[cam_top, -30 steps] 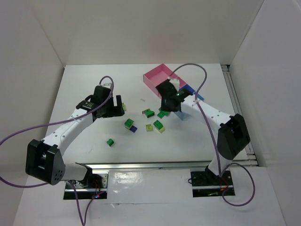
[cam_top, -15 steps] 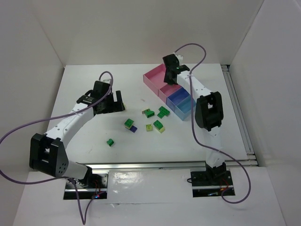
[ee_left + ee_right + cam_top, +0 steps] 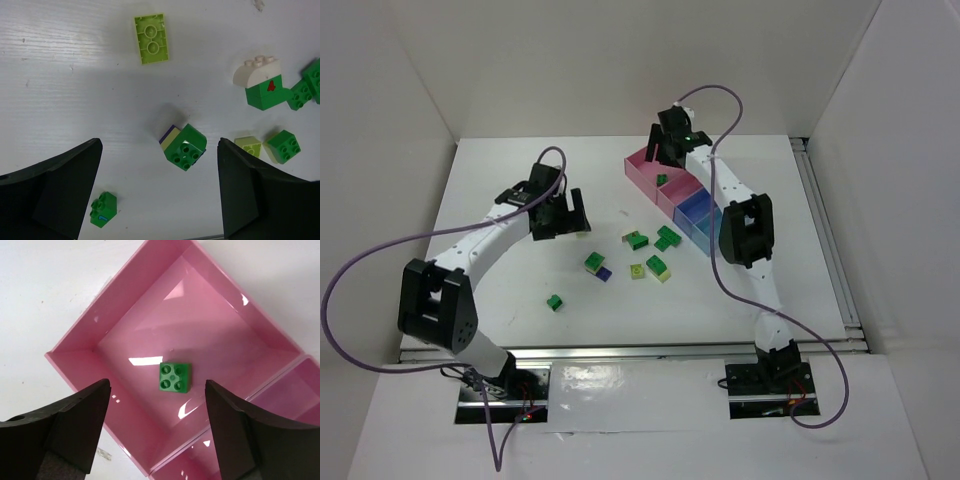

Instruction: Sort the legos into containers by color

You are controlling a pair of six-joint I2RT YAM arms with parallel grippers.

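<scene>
My right gripper (image 3: 665,150) (image 3: 156,407) hangs open over the large pink tray (image 3: 642,166) (image 3: 85,347) at the far end of the containers. One dark green lego (image 3: 662,180) (image 3: 174,376) lies on that tray's floor, free of the fingers. My left gripper (image 3: 558,215) (image 3: 159,167) is open above the table with nothing in it. Below it a green lego (image 3: 186,147) sits on a blue and pale one, and a small green lego (image 3: 103,209) lies near the left finger. A yellow-green lego (image 3: 152,38) lies farther off.
The smaller pink tray (image 3: 680,192) (image 3: 295,390) and the blue tray (image 3: 698,215) adjoin the large one. Several loose legos lie mid-table: green ones (image 3: 636,239) (image 3: 668,238) (image 3: 555,301), a yellow-green one (image 3: 637,270). A white-topped green brick (image 3: 262,85) lies at the right of the left wrist view.
My right arm swung from the middle of the table out to the large pink tray, opened, and let go of a green lego, which now lies in the tray. The left gripper shifted slightly away.
</scene>
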